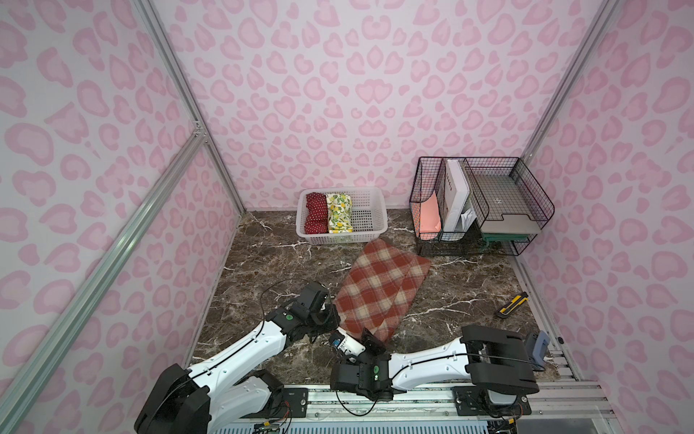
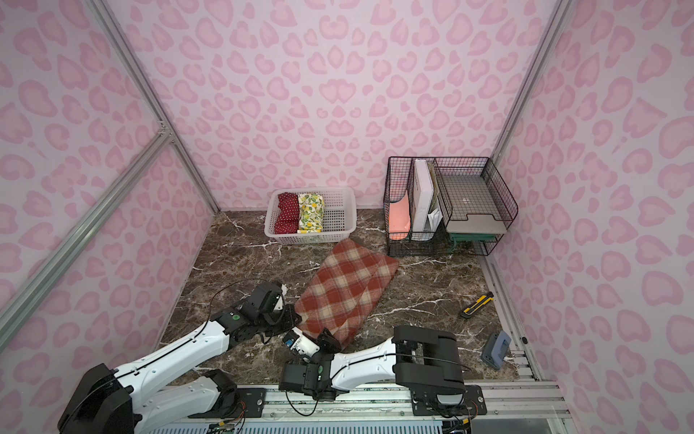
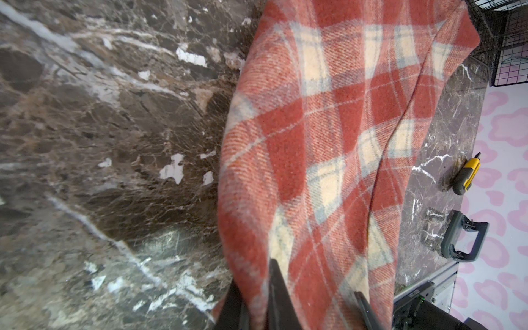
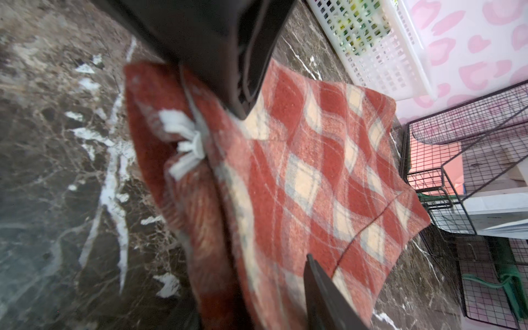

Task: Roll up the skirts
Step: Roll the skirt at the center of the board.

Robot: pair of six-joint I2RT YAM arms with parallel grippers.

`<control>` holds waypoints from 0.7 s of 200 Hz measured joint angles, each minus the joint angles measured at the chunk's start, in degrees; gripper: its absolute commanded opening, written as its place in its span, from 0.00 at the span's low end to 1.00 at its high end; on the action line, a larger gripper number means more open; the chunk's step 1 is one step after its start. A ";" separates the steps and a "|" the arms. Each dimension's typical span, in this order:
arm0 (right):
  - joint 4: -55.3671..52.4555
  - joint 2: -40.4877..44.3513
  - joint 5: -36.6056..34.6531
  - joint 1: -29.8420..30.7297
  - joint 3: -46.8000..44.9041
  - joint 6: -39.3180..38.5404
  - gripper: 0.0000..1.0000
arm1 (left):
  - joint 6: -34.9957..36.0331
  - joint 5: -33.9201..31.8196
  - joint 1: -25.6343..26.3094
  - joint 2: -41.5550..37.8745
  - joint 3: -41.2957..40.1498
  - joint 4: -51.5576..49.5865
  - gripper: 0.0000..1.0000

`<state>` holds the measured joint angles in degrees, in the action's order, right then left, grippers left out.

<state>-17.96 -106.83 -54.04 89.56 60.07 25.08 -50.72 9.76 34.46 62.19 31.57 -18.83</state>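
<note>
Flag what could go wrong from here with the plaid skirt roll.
The left end effector pinches only a near corner of the thick plaid skirt; a layer could slip and the roll start skewed.
The right end effector sits at the same edge beside it; the two could bump.
The skirt's far end lies near the white basket, so rolling forward may nudge it.

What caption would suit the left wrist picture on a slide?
Left hand pinches the edge of a plaid skirt lying on a dark marble tabletop.
</note>
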 measured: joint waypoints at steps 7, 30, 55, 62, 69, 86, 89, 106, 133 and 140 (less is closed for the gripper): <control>-0.13 -0.26 -0.22 0.00 0.04 0.22 0.31 | 0.09 0.00 0.00 0.00 0.00 -0.02 0.00; -0.09 -1.33 -0.31 -0.07 0.11 0.44 0.20 | 0.22 0.02 0.00 0.04 0.09 -0.15 0.00; 0.20 -1.64 -0.15 -0.46 0.09 0.35 0.09 | 0.44 -0.11 0.00 -0.28 0.39 -0.83 0.00; 0.42 -1.60 0.15 -0.59 0.09 0.33 0.07 | 0.57 -0.28 -0.04 -0.52 0.66 -1.27 0.01; 0.79 -1.46 0.48 -0.68 0.00 0.22 0.05 | 0.70 -0.63 -0.11 -0.81 1.05 -1.79 0.08; 1.64 -0.96 1.68 -0.85 0.00 -0.61 0.00 | 1.49 -1.44 -0.42 -1.88 2.21 -3.28 0.35; 1.70 -0.85 1.99 -0.92 0.00 -0.94 0.00 | 1.62 -1.64 -0.52 -2.19 2.45 -3.76 0.39; 1.01 -0.07 5.55 -1.84 0.11 -2.16 0.00 | 2.60 -3.50 -1.42 -4.02 3.50 -6.32 0.51; 0.00 1.66 15.54 -4.57 1.16 -4.94 0.00 | 4.31 -4.90 -3.23 -7.10 4.31 -9.86 0.63; -0.09 2.12 18.80 -5.55 1.42 -5.90 0.00 | 4.39 -5.27 -3.78 -8.13 4.39 -10.93 0.66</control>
<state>-18.04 -104.71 -35.24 84.01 61.49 19.18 -46.33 4.49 30.68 54.06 35.97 -29.76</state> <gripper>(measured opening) 0.120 0.626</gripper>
